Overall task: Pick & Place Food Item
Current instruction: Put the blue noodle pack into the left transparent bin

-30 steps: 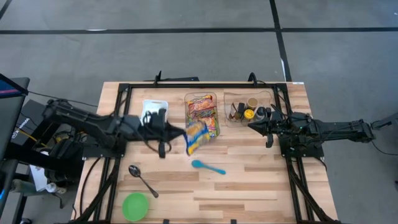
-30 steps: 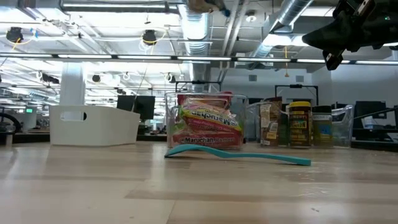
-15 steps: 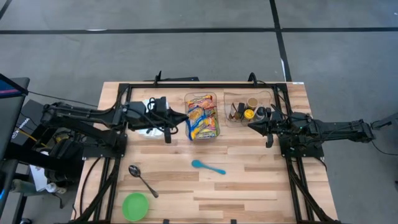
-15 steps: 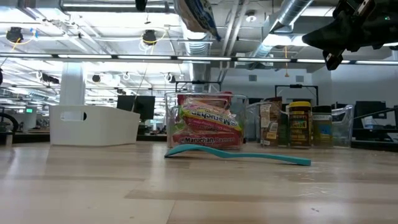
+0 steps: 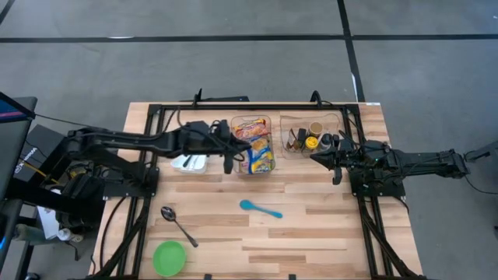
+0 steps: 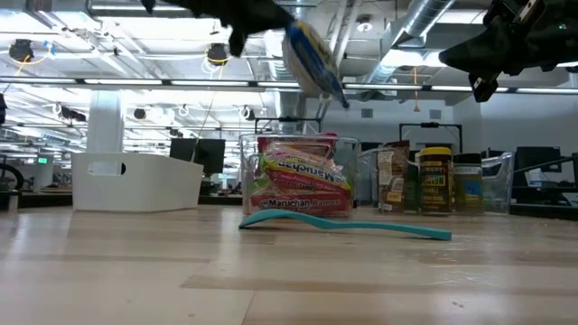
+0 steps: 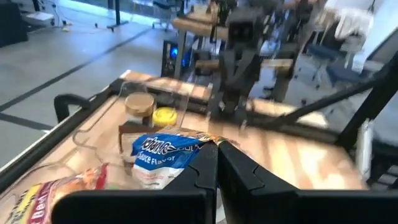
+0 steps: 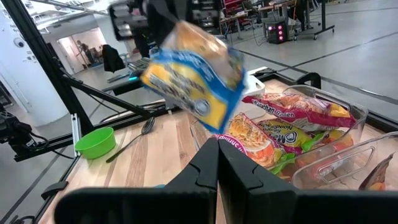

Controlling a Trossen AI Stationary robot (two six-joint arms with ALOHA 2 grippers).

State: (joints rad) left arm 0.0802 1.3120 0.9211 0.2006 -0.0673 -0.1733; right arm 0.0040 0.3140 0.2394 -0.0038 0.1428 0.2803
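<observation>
Moved over the clear bin (image 5: 253, 124), left pincer (image 5: 236, 148) clamps the noodle packet (image 6: 312, 56) hanging long-axis downward, tilted.

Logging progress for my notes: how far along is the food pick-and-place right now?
Done: the noodle packet is picked up, off the table. In hand: the left claw is shut on it, holding it above the clear bin of packets. Left: letting it go. The right claw waits shut beside the jar bin.
</observation>
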